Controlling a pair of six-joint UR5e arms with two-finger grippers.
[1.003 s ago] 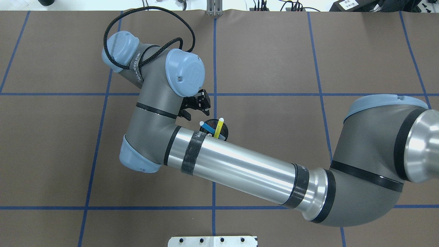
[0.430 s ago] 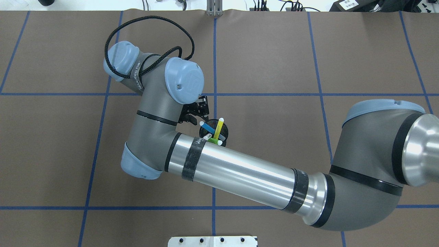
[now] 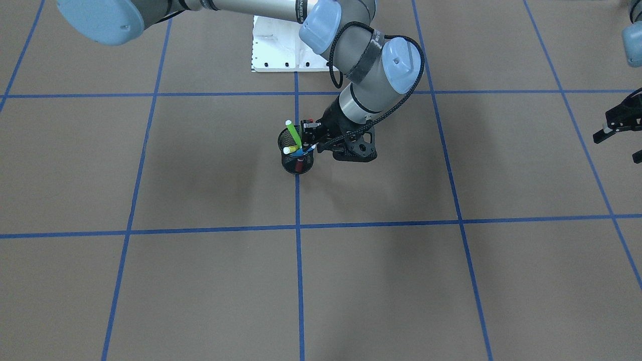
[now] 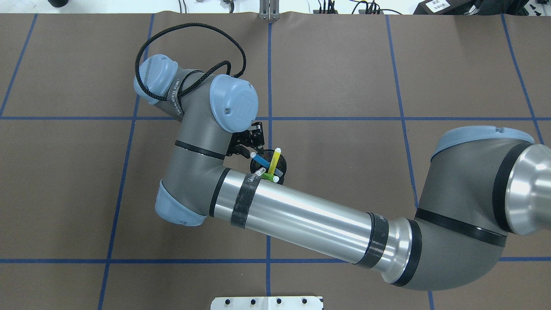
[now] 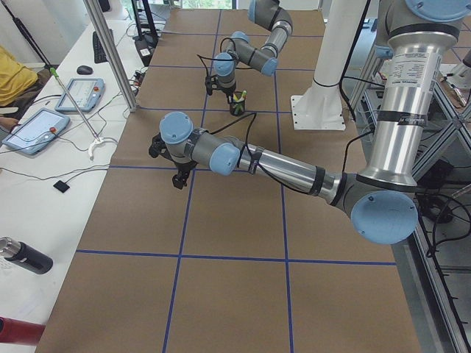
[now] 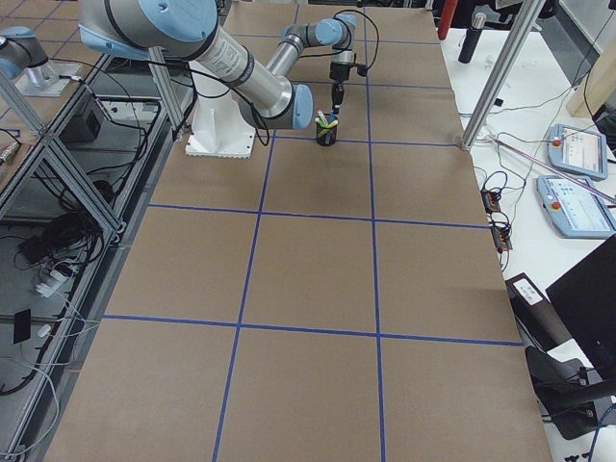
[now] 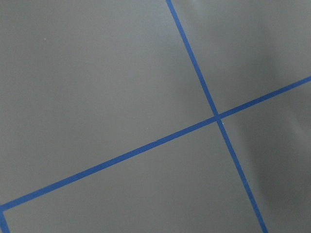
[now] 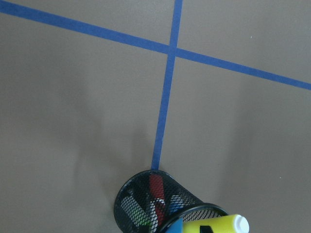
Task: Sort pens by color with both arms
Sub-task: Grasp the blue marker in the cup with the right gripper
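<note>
A black mesh cup [image 4: 280, 163] stands on a blue tape line and holds all the pens: blue [image 4: 259, 160], yellow [image 4: 274, 159], lime green [image 4: 269, 176] and white-barrelled [image 4: 258, 172]. My right arm reaches across the table. Its gripper [image 4: 249, 148] is open, just left of the cup by the blue pen's top, and holds nothing. In the front-facing view it [image 3: 310, 138] hangs over the cup [image 3: 297, 163]. The right wrist view shows the cup [image 8: 146, 204] and the yellow pen's tip [image 8: 223, 225]. My left gripper [image 3: 619, 135] is open and empty, far from the cup.
The brown table cover [image 4: 344, 77] is marked with a blue tape grid. My right forearm [image 4: 301, 215] lies low over the near side of the cup. The white base plate [image 3: 276, 45] sits behind the cup. Tablets [image 6: 577, 149] lie on a side bench.
My right wrist and gripper have moved toward the cup, closer to the blue pen's top. The forearm has shifted, so the green and white pens now show.
</note>
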